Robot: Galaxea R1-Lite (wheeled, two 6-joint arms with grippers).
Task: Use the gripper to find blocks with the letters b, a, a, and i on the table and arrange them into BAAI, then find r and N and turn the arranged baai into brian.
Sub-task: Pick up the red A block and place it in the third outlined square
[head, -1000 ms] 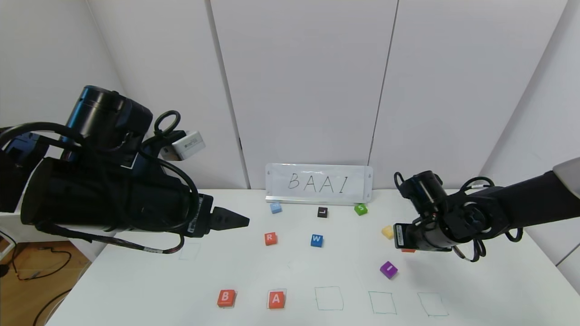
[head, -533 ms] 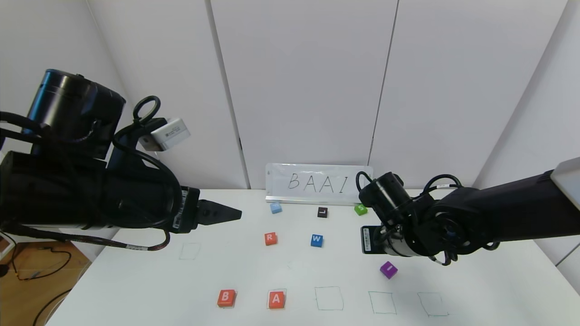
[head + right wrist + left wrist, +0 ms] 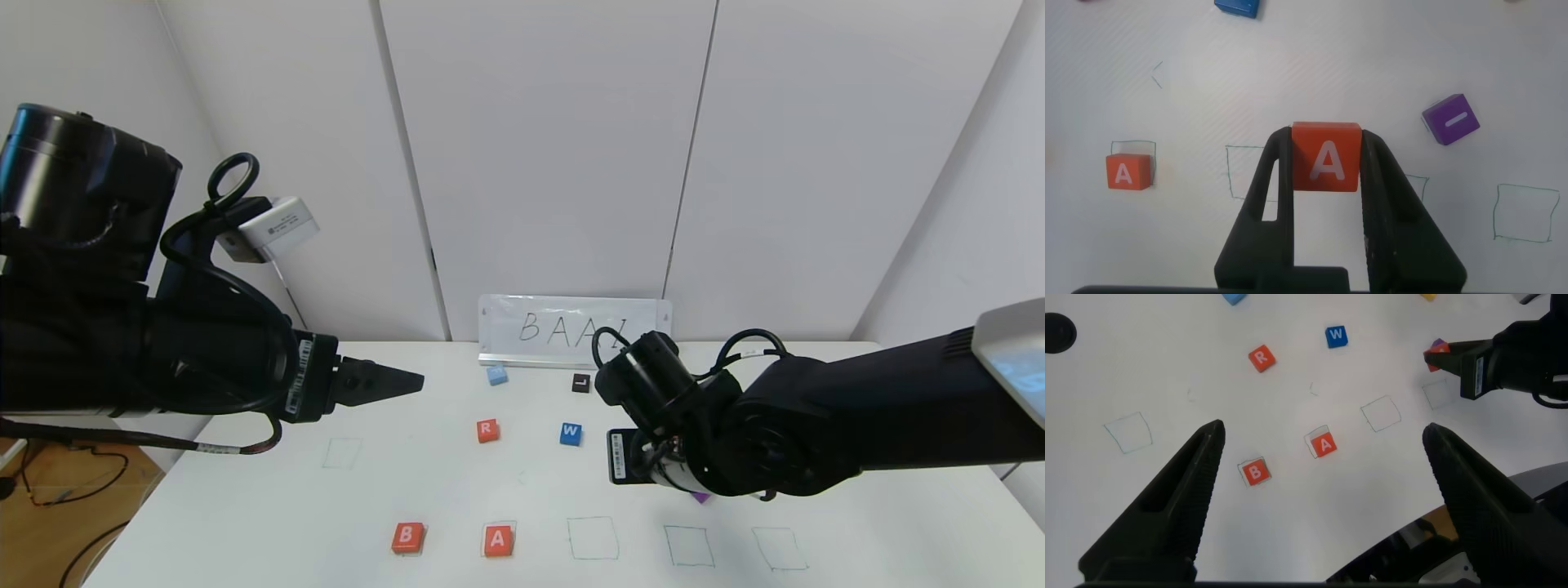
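carrying the second a block (image 3: pixel 1325 157) clenched in the right gripper (image 3: pixel 1325 175); next i lower it into, probably, the third square (image 3: pixel 593 538). left gripper (image 3: pixel 1323 453) released, idle.

My right arm reaches in from the right, low over the table (image 3: pixel 245 490), bent toward the middle. My right gripper (image 3: pixel 1327 155) points down, and its two black fingers (image 3: pixel 1270 175) are squeezed tight on an orange-red A block (image 3: pixel 1326 157), one finger on each side. My left arm is held up high on the left side, well above the table. My left gripper (image 3: pixel 1323 445) holds nothing, and its two dark fingers (image 3: pixel 1192 478) are spread wide apart
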